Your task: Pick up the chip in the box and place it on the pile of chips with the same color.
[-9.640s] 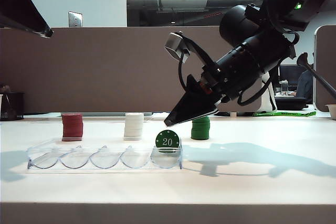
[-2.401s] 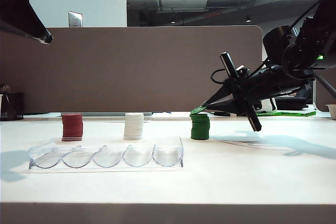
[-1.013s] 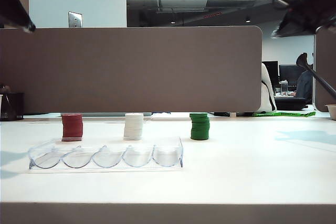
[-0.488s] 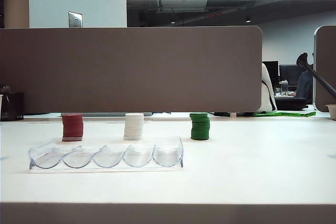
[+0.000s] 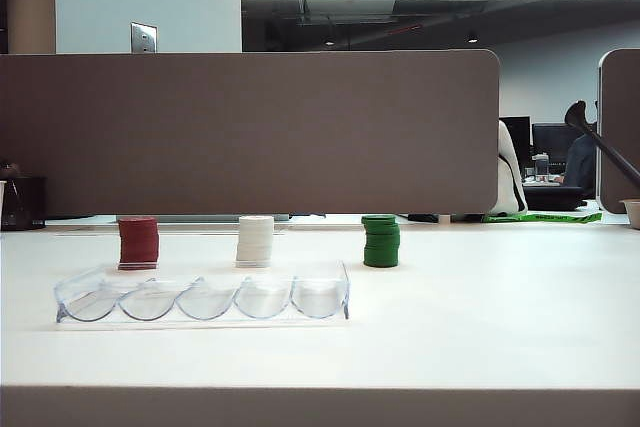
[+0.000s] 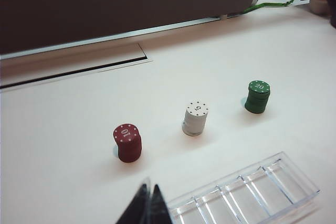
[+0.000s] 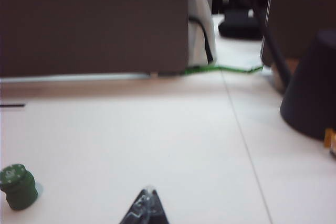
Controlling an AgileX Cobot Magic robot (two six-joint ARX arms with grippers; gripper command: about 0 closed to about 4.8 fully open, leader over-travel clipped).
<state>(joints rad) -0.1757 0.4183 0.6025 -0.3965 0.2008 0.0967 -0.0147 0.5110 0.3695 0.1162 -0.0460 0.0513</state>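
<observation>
The box (image 5: 200, 297) lies near the table's front, and its clear slots (image 6: 252, 190) hold nothing. Behind it to the right stands the pile of dark-green chips (image 5: 380, 242). The chip (image 6: 259, 86), with its white 20 face up, lies on top of that pile. The pile also shows in the right wrist view (image 7: 19, 186). Neither arm appears in the exterior view. My left gripper (image 6: 149, 190) is shut and empty, high above the table, out to the left of the box. My right gripper (image 7: 148, 192) is shut and empty, above bare table to the right of the green pile.
A red stack (image 5: 138, 242) and a white stack (image 5: 255, 241) stand in line with the green pile behind the box. A brown partition (image 5: 250, 127) closes the table's back. A dark rounded object (image 7: 310, 98) sits at the table's far right side.
Both arms have risen out of the exterior view; earlier they showed at its top corners. The chip that stood in the box earlier now lies on the green pile.
</observation>
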